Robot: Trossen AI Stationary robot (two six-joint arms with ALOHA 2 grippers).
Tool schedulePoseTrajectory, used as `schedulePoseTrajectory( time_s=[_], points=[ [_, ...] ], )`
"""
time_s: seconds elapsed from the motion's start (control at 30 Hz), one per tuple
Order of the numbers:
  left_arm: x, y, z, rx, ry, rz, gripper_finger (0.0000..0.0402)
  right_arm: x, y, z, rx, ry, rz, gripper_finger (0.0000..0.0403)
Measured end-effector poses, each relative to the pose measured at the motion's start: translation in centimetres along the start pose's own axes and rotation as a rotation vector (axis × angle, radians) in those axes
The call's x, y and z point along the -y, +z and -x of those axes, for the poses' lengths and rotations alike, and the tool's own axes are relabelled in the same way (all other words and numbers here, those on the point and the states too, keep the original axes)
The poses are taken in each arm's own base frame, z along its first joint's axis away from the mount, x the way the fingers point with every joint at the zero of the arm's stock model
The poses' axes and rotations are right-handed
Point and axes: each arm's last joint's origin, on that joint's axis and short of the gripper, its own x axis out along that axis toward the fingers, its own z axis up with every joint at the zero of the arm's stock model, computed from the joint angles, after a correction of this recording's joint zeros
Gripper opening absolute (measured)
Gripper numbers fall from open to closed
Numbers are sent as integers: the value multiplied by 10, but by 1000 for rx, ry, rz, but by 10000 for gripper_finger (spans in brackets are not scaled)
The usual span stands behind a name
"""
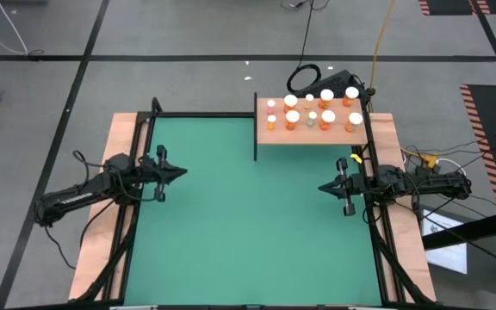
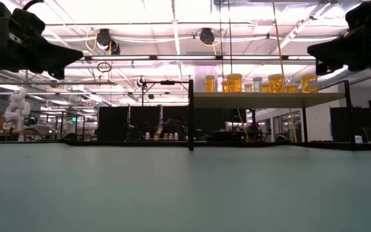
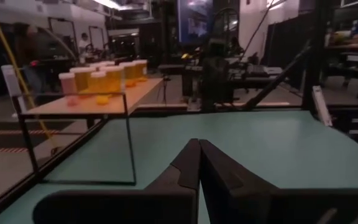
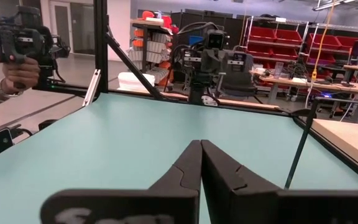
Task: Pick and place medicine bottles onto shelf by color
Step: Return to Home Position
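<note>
Several medicine bottles [image 1: 310, 110] with white caps and orange bodies stand upright on the shelf [image 1: 351, 135], a light-brown board raised on thin black posts at the mat's far right corner. The low view shows the bottles [image 2: 256, 83] in a row on the shelf [image 2: 269, 96]; the left wrist view shows the bottles [image 3: 104, 76] on the board [image 3: 114, 98] too. My left gripper [image 1: 182, 171] hovers shut over the mat's left side, my right gripper [image 1: 323, 187] shut over its right side, both raised and touching nothing.
The green mat [image 1: 248, 215] lies between wooden side strips [image 1: 102, 215]. A black post [image 1: 256, 127] stands at the shelf's left edge. A yellow cable and a black coil [image 1: 304, 77] lie beyond the shelf. A person's hand [image 4: 8, 78] holding a device shows off the table.
</note>
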Motion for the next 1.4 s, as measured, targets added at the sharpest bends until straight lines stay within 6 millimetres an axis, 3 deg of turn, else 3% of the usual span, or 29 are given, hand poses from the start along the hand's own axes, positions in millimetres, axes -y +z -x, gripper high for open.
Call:
schedulePoseTrajectory(
  time_s=[0.43, 1.4],
  points=[
    [3, -2, -2, -27, 74, 37, 3, 0, 0, 0, 0, 0, 0, 0],
    [25, -3, -3, -44, -50, 7, 6, 0, 0, 0, -1, 0, 0, 0]
  ],
)
